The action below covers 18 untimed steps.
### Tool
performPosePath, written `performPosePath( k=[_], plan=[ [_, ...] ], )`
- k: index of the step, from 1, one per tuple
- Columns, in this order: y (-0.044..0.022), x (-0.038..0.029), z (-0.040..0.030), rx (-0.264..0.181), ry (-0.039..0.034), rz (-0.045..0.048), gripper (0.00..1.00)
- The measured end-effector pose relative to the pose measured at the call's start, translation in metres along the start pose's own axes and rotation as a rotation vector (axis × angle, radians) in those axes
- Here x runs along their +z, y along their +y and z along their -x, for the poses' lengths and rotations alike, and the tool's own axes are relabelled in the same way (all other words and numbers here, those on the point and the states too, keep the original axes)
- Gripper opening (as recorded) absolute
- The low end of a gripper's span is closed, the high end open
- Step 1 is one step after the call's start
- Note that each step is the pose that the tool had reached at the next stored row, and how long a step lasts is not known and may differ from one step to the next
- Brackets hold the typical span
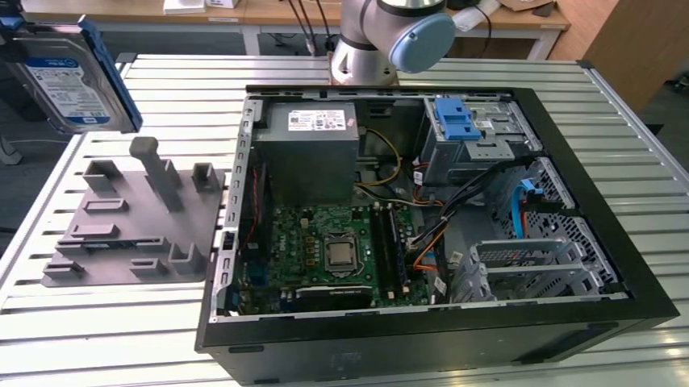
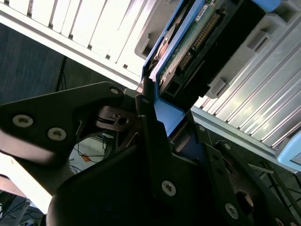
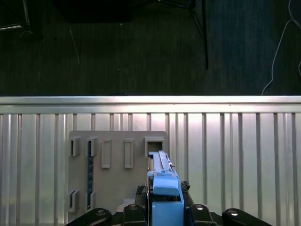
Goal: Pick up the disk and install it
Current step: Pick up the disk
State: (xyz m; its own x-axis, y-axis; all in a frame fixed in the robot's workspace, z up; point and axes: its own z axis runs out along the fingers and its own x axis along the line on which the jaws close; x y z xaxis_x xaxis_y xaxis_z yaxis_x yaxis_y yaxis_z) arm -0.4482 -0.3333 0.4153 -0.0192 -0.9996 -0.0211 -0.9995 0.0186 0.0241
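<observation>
Item: the disk (image 1: 67, 76). Silver-grey, with a blue-and-white label, clipped in a blue bracket. Raised in the air at the far corner on the exterior view's left, standing roughly on edge with the label facing the camera. It is clear of the surface (image 1: 108, 322) and of everything on it.

Item: pincer (image 2: 171, 120). In both wrist views its dark fingers (image 3: 141, 193) are closed on either side of the blue bracket, pinching the disk (image 3: 162, 176). In the second wrist view the disk's connector edge and circuit board (image 2: 197, 42) face the camera.

Item: grey holder (image 1: 135, 218). Lies flat on the surface at the exterior view's left, with upright posts and slots. In the first wrist view the disk hangs above the holder (image 3: 117, 155), just beside a square socket. Beyond the holder run bare slats, then the surface's edge, then dark floor (image 3: 141, 47).

Item: computer case (image 1: 603, 242). Lies open on its side, right of the holder, with a narrow strip of slats between the two. Its black rim bounds the opening on every side.

Contents of the case:
- grey power-supply box (image 1: 306, 153), far left;
- drive cage with blue latch (image 1: 469, 133), far right;
- green circuit board (image 1: 323, 250), near left;
- metal cage (image 1: 533, 266), near right, with loose cables just beside it.

Item: arm base (image 1: 372, 48). Stands beyond the case's far rim.
</observation>
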Motion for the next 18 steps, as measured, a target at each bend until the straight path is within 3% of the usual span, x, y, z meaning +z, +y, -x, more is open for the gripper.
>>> performPosePath(
  k=[18],
  plan=[
    [0.0002, -0.0102, 0.0002, 0.000, 0.0000, 0.0001, 0.36]
  ],
)
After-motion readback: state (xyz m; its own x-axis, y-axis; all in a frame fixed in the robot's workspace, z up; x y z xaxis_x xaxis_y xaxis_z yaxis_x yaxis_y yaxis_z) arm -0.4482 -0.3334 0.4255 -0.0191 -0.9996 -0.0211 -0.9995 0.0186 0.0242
